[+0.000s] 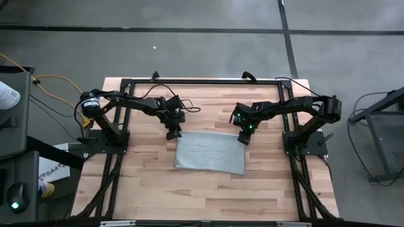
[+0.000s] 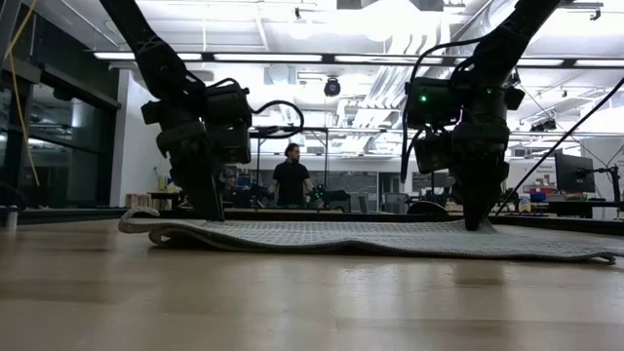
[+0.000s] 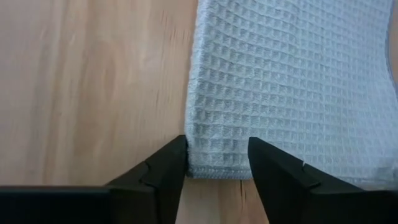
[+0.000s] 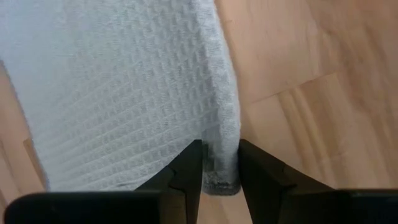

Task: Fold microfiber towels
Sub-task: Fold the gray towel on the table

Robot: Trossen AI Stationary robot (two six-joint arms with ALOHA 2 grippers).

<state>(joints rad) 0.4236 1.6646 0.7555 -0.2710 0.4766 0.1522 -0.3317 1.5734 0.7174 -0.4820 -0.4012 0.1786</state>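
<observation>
The light grey microfiber towel [image 1: 209, 152] lies flat on the wooden table as a wide rectangle. My left gripper [image 1: 173, 133] is down at its far left corner [image 3: 214, 158]. It is open, with one finger at the towel's side edge and the other over the cloth. My right gripper [image 1: 243, 138] is down at the far right corner and part open around it. In the low view both grippers, left [image 2: 207, 213] and right [image 2: 476, 222], reach down to the towel [image 2: 370, 237]. My left gripper's fingers [image 3: 168, 168] stand on either side of the towel's far left corner; I cannot tell whether they touch it. My right gripper has the towel's far right corner [image 4: 222, 163] between its two fingers, at the hemmed side edge, coming from above. The cloth bunches between the fingers. The rest of the towel lies on the table.
Bare wooden tabletop [image 1: 208, 195] lies near the towel and to both sides. The black arm frames [image 1: 107, 142] stand at the table's left and right. A person [image 2: 292, 180] stands far off in the room behind the table.
</observation>
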